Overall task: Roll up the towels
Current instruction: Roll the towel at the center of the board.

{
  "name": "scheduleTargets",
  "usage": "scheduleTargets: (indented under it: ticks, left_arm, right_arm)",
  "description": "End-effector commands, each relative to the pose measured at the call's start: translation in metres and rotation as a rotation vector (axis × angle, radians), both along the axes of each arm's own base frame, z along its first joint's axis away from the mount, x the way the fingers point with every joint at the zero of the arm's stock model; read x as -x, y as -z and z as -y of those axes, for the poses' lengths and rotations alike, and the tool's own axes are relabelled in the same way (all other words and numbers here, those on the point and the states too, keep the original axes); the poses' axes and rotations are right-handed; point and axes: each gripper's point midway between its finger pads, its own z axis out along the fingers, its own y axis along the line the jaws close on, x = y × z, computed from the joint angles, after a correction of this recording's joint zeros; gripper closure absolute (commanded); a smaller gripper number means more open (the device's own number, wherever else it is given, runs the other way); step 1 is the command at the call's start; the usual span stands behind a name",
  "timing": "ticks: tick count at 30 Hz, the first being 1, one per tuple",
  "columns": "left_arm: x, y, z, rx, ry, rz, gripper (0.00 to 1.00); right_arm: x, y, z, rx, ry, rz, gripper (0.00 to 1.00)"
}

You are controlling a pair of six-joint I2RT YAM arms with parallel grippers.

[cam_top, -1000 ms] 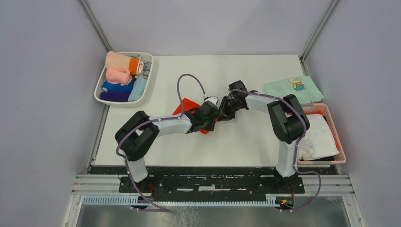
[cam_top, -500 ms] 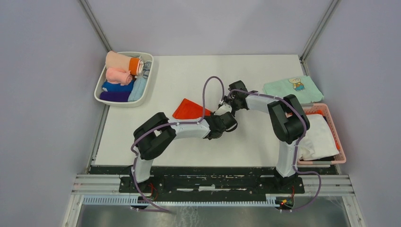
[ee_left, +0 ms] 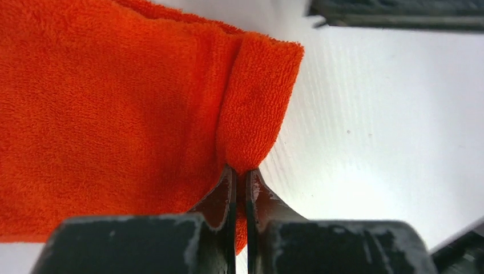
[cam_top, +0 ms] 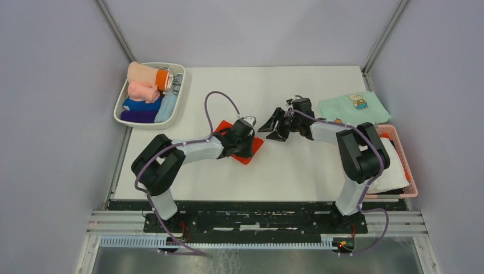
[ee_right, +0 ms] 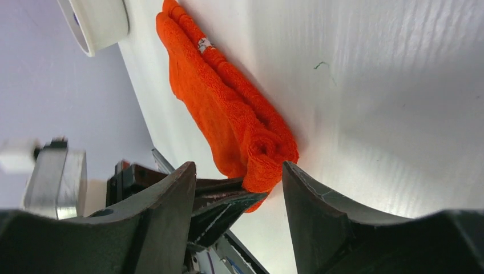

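A red-orange towel (cam_top: pixel 253 152) lies on the white table near its middle, with its right edge folded over into a small roll (ee_left: pixel 257 108). My left gripper (ee_left: pixel 240 171) is shut on that rolled edge, which is pinched between the two fingers. In the top view the left gripper (cam_top: pixel 245 141) sits over the towel and hides most of it. My right gripper (cam_top: pixel 274 127) hovers just right of the towel, open and holding nothing. In the right wrist view the towel's rolled end (ee_right: pixel 265 151) shows beyond the right gripper (ee_right: pixel 237 168).
A white bin (cam_top: pixel 118 108) at the back left holds rolled cloths in peach, pink, blue and purple. A mint-green cloth with a bear print (cam_top: pixel 354 105) lies at the back right. A pink basket (cam_top: pixel 406 165) with white cloth sits at the right edge.
My left gripper swung back left onto the towel and shut on its folded right edge. My right gripper rose and opened wider.
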Motion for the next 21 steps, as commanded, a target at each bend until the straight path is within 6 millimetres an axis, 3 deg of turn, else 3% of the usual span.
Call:
scheduleTargets:
  ticks: [1,11,21]
  left_arm:
    - [0.034,0.001,0.011,0.315,0.001,-0.272,0.97]
    - [0.025,-0.001,-0.005,0.665,-0.181,-0.442,0.95]
    - [0.019,0.002,-0.02,0.8,-0.31,-0.498,0.94]
  right_arm:
    - [-0.003,-0.021,-0.016,-0.148,-0.016,0.07,0.35]
    - [0.012,-0.003,-0.021,-0.208,-0.032,0.014,0.36]
    - [0.037,0.019,-0.042,-0.227,-0.111,-0.031,0.39]
